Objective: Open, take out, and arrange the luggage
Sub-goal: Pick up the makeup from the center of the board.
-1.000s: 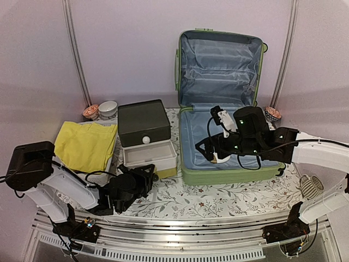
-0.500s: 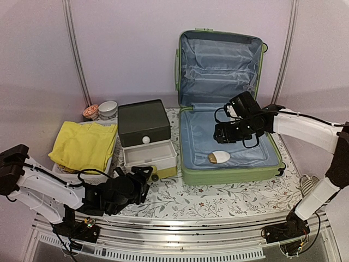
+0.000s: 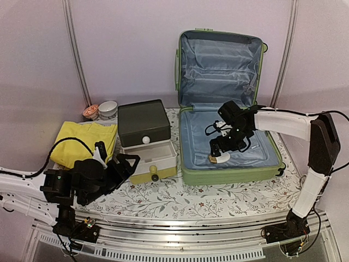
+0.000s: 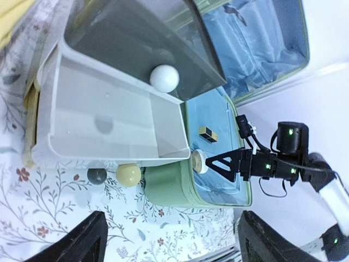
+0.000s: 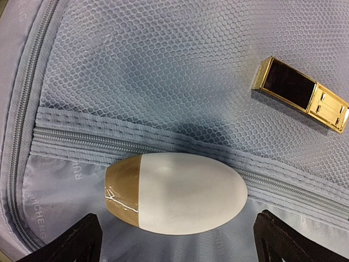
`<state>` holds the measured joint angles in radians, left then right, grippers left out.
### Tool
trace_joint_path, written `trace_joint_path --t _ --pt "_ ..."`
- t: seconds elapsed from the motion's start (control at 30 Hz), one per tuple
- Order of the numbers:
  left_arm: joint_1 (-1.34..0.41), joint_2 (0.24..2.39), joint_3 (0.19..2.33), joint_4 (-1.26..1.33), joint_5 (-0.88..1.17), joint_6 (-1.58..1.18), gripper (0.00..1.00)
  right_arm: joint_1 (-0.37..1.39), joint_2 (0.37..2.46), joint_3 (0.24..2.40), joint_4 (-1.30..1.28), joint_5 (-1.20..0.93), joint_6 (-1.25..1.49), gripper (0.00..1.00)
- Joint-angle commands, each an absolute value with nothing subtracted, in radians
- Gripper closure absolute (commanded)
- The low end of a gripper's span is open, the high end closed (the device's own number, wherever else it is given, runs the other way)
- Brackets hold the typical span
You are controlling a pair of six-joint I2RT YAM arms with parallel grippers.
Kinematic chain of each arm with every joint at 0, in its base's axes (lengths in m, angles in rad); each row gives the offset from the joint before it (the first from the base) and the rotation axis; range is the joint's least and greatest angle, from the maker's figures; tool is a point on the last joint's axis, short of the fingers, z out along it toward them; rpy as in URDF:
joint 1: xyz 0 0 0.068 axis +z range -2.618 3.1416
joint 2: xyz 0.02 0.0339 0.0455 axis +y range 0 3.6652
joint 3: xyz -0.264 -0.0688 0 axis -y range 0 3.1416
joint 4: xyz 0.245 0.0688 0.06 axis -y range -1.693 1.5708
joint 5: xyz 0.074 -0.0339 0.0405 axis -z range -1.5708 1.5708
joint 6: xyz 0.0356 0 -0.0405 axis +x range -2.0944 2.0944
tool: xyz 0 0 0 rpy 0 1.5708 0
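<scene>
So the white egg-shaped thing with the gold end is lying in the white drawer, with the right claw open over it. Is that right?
Not quite. The egg-shaped thing lies in the luggage, on its blue lining, not in the white drawer. The right wrist view shows this plainly. The rest holds: the right gripper is open over it.
</scene>
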<state>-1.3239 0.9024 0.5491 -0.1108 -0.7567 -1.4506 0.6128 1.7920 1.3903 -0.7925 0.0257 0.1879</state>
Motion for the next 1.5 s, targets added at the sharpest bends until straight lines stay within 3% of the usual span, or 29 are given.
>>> trace_joint_path --t 0.0,0.4,0.53,1.03,1.47 --pt "-1.337 0.822 0.571 -0.15 -0.776 -1.085 0.16 0.599 1.746 1.387 -0.804 0.01 0.136 0.01" --pt "-1.297 0.74 0.635 -0.194 -0.743 -0.766 0.15 0.588 1.618 1.38 -0.792 0.021 0.625 0.01" --pt "-1.278 0.747 0.646 -0.171 -0.687 -0.694 0.14 0.588 1.62 1.407 -0.85 0.103 0.698 0.01" --pt "-1.159 0.785 0.631 -0.074 -0.49 -0.512 0.11 0.59 1.678 1.362 -0.862 -0.056 0.98 0.01" --pt "-1.003 0.793 0.599 -0.022 -0.283 -0.467 0.1 0.615 1.813 1.426 -0.85 -0.072 1.089 0.01"
